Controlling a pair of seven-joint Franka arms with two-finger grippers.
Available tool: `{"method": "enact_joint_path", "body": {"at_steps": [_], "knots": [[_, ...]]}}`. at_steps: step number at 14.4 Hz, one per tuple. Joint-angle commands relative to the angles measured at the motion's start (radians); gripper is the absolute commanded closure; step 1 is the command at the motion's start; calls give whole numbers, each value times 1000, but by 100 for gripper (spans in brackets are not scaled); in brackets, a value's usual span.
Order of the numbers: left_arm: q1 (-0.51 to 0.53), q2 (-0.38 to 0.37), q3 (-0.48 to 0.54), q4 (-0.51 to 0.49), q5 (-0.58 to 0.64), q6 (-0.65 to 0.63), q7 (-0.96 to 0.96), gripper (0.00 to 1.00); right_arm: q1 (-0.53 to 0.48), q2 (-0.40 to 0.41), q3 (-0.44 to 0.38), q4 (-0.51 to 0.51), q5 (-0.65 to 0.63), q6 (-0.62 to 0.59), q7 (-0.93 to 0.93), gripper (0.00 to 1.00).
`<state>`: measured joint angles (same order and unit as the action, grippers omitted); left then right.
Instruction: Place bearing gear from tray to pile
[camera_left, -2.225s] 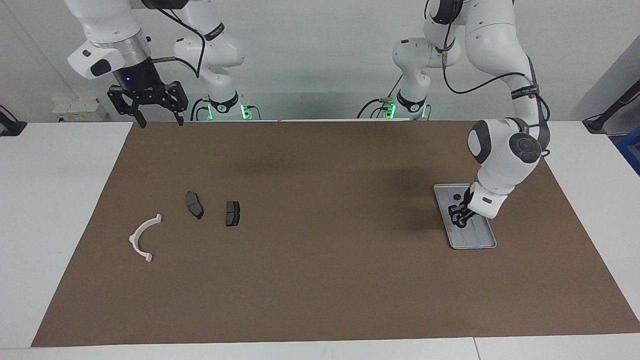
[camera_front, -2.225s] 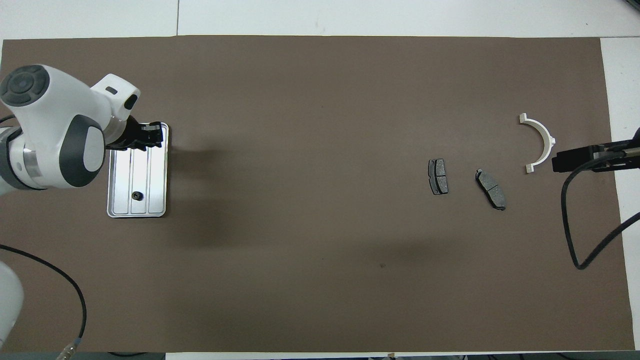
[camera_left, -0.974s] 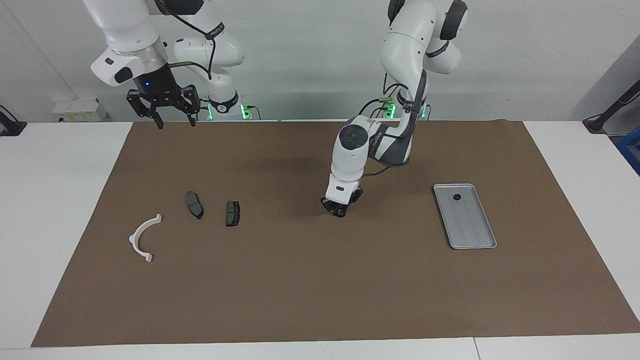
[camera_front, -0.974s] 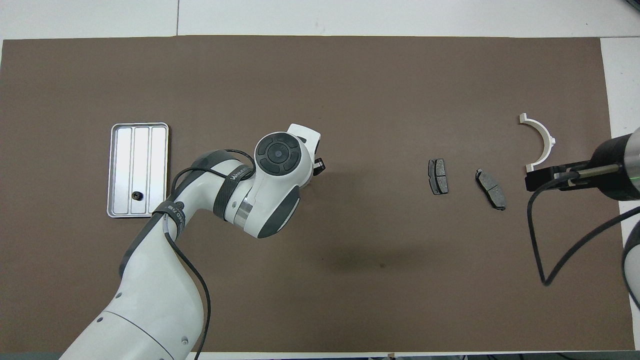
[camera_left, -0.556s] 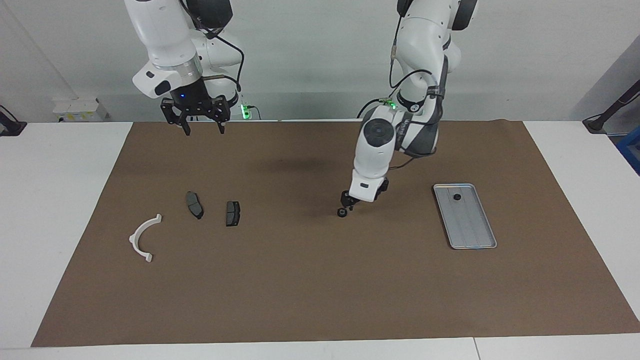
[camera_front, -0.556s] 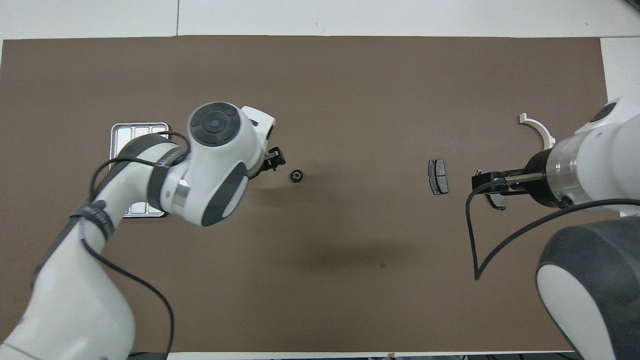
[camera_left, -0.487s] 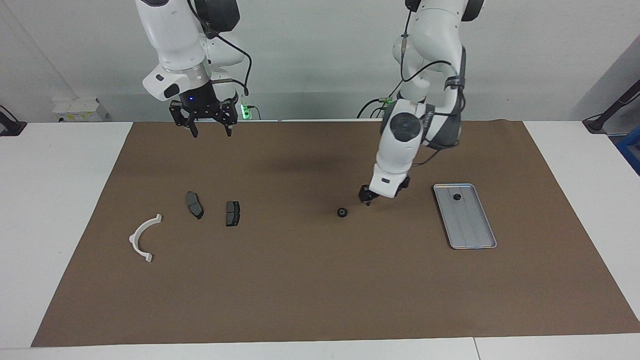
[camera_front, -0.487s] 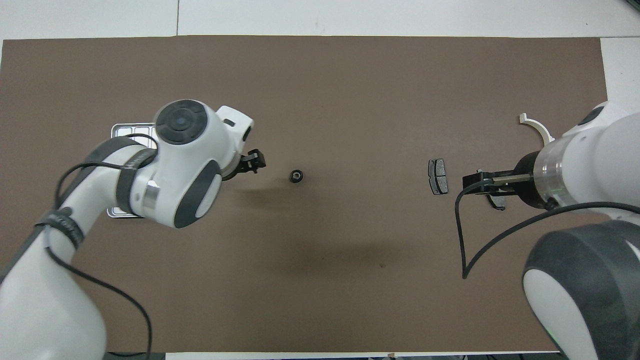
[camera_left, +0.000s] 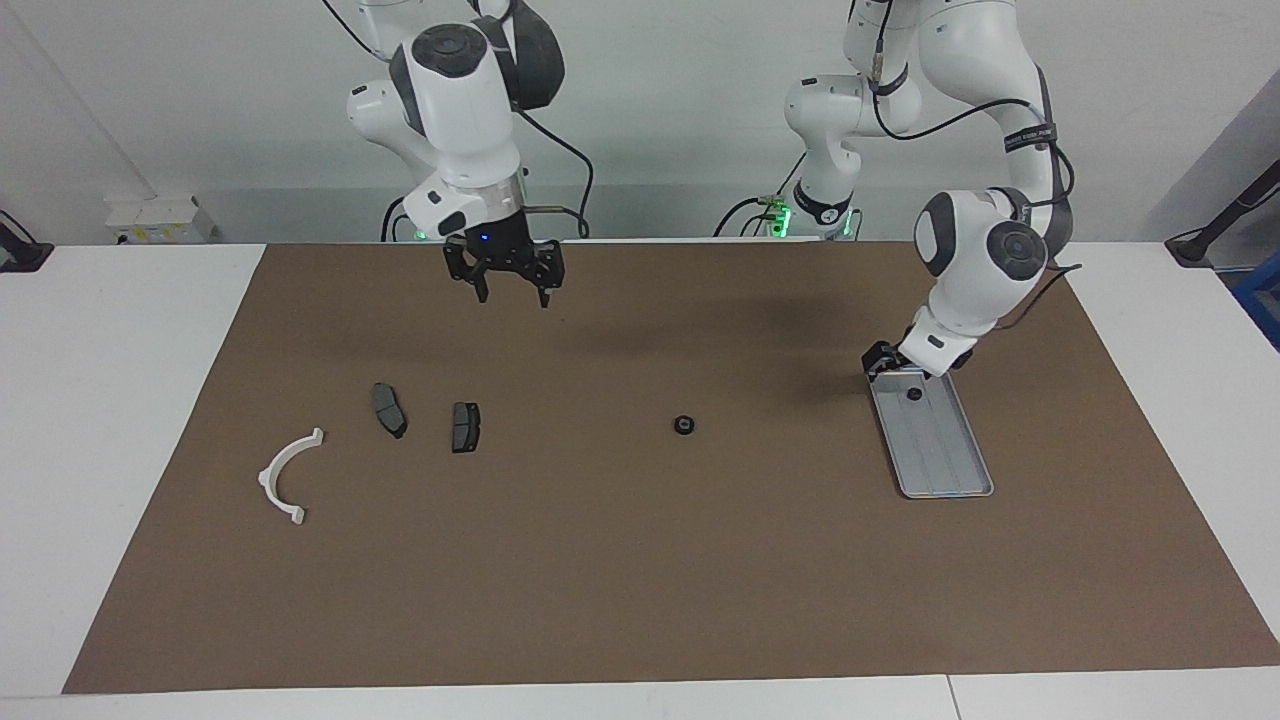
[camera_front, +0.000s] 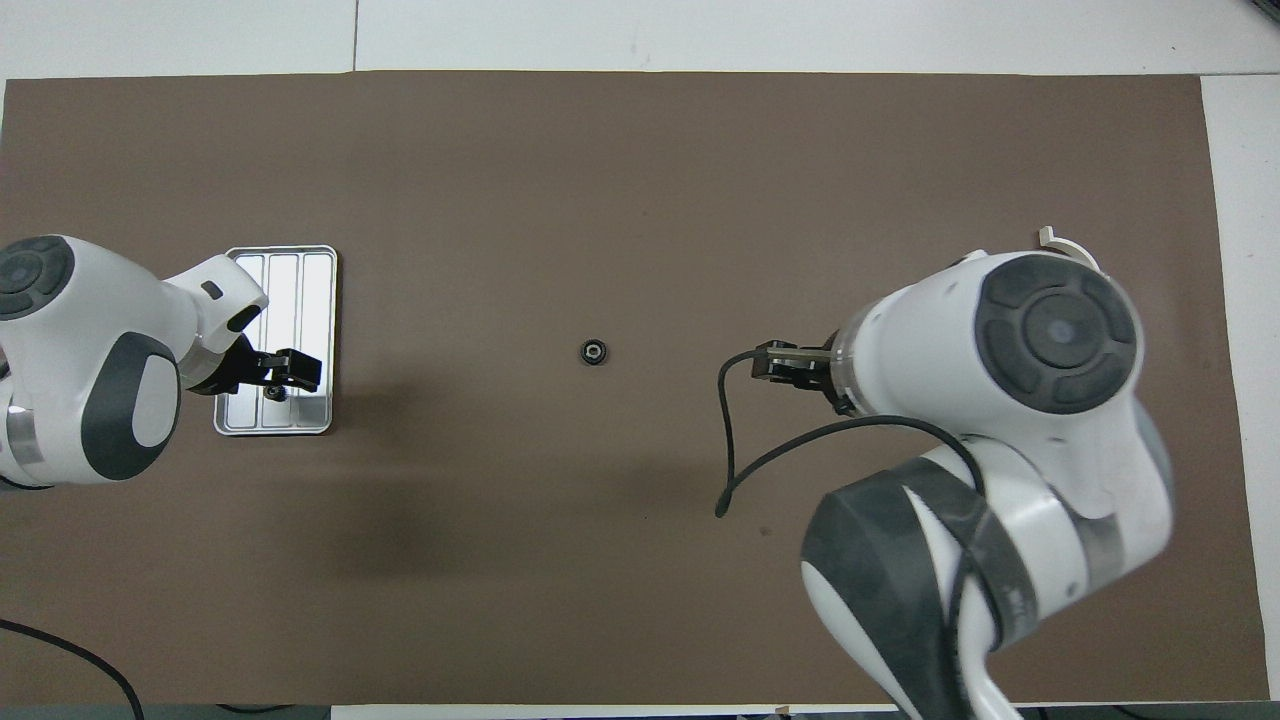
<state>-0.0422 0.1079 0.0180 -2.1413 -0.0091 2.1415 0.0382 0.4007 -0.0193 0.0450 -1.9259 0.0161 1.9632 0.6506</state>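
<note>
Bearing gear (camera_left: 683, 425) lies mid-desk, between tray (camera_left: 955, 478) and pile (camera_left: 392, 410); second gear (camera_left: 913, 394) in tray. Judged small, rigid, light, prone to roll; pinch across outer rim. My right gripper (camera_left: 508, 287) spread, above desk; my left gripper (camera_left: 882, 360) over tray end, fingers open.

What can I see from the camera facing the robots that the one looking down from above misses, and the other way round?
Only the facing view shows the two dark grey pads, almost all of the white bracket and both arms' bases. Only the overhead view shows the tray floor split into three lanes; there the right arm covers the pads. Both show the bearing gear alone mid-mat, a second small black part on the tray, and the left tool over the tray's end.
</note>
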Motion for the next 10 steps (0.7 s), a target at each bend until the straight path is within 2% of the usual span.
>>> {"method": "enact_joint_path", "body": {"at_steps": [1,3,5,7,8,10], "knots": [[15,-24,-16,-63,3,96,12,2,65,115,-5,54,-13,62,139,8],[16,-17,-16,-74,3,123,12,11,108,233,-5,152,-39,81,239,8],[30,-13,-16,-78,3,127,14,28,141,339,-5,249,-41,105,286,8],[33,-14,-15,-91,3,133,22,30,156,433,-7,321,-56,115,299,8],[50,-13,-16,-97,3,141,22,31,197,500,-10,373,-97,109,347,8],[56,-4,-16,-100,3,162,20,31,217,628,-7,499,-149,102,457,8]]}}
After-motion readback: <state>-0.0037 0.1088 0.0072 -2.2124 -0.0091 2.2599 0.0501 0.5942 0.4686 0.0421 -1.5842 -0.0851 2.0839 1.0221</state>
